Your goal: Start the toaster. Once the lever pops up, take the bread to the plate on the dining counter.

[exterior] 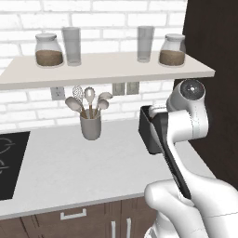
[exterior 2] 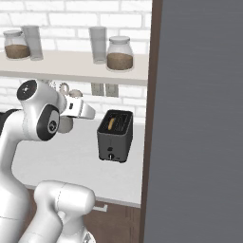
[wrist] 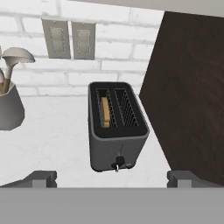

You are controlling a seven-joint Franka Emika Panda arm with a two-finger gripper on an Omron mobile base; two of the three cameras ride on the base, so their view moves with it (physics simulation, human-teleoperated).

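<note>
My pincer (wrist: 112,177) spread wide above the worktop (wrist: 52,131), short of the toaster (wrist: 116,127), bread (wrist: 105,112) standing in its left slot, utensil cup (wrist: 9,107) off left

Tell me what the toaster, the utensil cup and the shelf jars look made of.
Toaster: seemingly matte dark grey metal or plastic, no shine. Utensil cup: probably dull grey ceramic or metal, opaque. Jars: clear glass by the look, brown contents visible through them.

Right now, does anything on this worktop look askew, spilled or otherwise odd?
Nothing stands out. The toaster stands upright and square on the white worktop, the bread sits straight in one of its slots, and the utensil cup is upright with nothing spilled.
</note>
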